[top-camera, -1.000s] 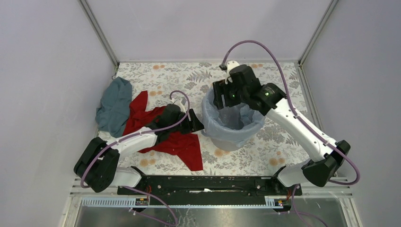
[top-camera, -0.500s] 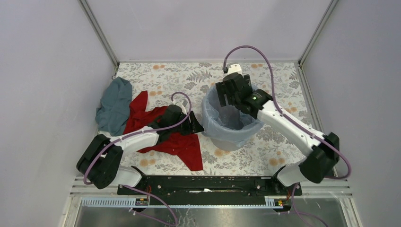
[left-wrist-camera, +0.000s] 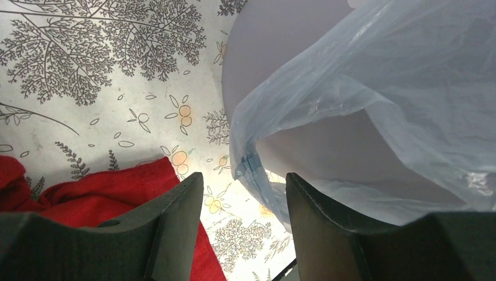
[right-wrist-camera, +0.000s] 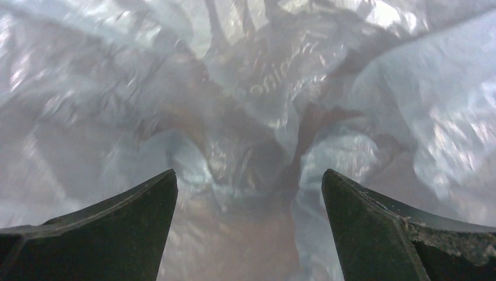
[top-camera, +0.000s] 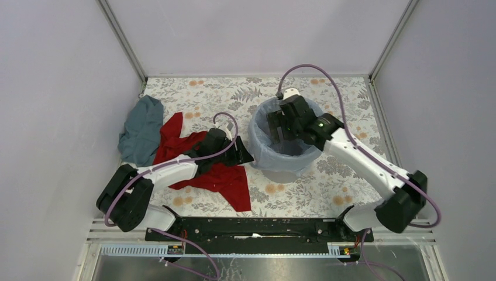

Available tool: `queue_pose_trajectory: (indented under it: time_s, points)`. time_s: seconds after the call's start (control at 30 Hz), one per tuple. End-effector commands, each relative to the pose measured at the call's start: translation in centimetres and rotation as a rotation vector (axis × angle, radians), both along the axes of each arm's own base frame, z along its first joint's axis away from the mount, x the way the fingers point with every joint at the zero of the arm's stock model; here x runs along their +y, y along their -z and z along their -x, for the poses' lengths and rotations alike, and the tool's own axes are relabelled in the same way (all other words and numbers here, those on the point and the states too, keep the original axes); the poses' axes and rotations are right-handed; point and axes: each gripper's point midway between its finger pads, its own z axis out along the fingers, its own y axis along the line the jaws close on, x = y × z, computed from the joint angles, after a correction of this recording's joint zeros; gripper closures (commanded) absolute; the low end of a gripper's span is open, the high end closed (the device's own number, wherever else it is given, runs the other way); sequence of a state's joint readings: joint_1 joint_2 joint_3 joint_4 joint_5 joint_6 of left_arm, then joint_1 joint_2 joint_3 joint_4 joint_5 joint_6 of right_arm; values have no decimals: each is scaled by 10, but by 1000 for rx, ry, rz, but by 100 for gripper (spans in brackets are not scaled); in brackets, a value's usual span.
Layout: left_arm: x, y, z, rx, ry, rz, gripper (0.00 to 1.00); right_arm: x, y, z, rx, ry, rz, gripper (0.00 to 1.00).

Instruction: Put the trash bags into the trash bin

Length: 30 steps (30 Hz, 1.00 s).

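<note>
Our right gripper [top-camera: 279, 130] hangs inside the mouth of the trash bin [top-camera: 281, 175], jaws spread wide and empty, pointing slantwise down at the crumpled floor of the trash bag [right-wrist-camera: 257, 88], which lines the bin and folds out over its rim. Our left gripper [left-wrist-camera: 244, 181], jaws parted on nothing, sits just left of the bin wall, the bag's loose hem directly ahead of its tips; we judge it the nearer arm for that hem
</note>
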<state>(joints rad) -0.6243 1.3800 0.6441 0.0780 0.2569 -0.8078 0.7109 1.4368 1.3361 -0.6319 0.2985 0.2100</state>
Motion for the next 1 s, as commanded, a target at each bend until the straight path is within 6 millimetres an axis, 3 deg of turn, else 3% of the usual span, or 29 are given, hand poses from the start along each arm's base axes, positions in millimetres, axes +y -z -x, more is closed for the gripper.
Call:
queue_pose_trajectory:
  time_s: [0.0,0.13,0.33,0.43,0.63,0.73,0.83,0.97]
  points:
    - [-15,-20,-15,-69,28,38,41,-3,-2,34,78,-58,-63,0]
    - [-17,-19,-15,-61,36,42,41,4,24,40,144,-76,-68,0]
    - [-15,-21,-14,-65,21,45,37,33,52,53,262,-136,-174,0]
    - [-13,-26,-15,-73,12,43,32,23,41,47,197,-109,-158,0]
    - [-2,-36,-19,-94,-47,11,18,-12,-15,21,-24,-11,-58,0]
    - [9,-43,-16,-112,-92,4,12,-32,-32,8,-100,42,44,0]
    - [22,-48,-11,-129,-130,-12,6,-42,-27,-2,-114,63,137,0]
    - [38,-58,-10,-152,-174,-49,1,-44,7,-5,-39,81,218,0]
